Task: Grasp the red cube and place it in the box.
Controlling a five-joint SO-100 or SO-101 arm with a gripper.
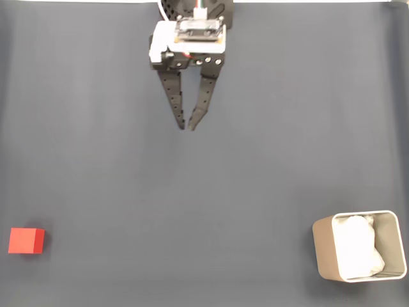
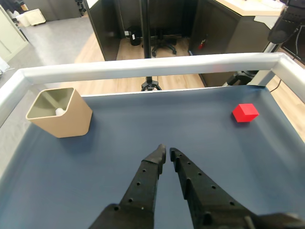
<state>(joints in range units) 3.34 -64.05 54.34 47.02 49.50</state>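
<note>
Item one, nearest my wrist lens: black perforated plastic pincer, tips nearly touching, holding nothing. Item two: small matte bright-red cube, well ahead and right of the tips there, untouched on the dark blue-grey mat. Item three: thin-walled beige box with crumpled white lining, ahead-left. Risk, I judge: tips this close will shove the cube away unless widened first.
</note>
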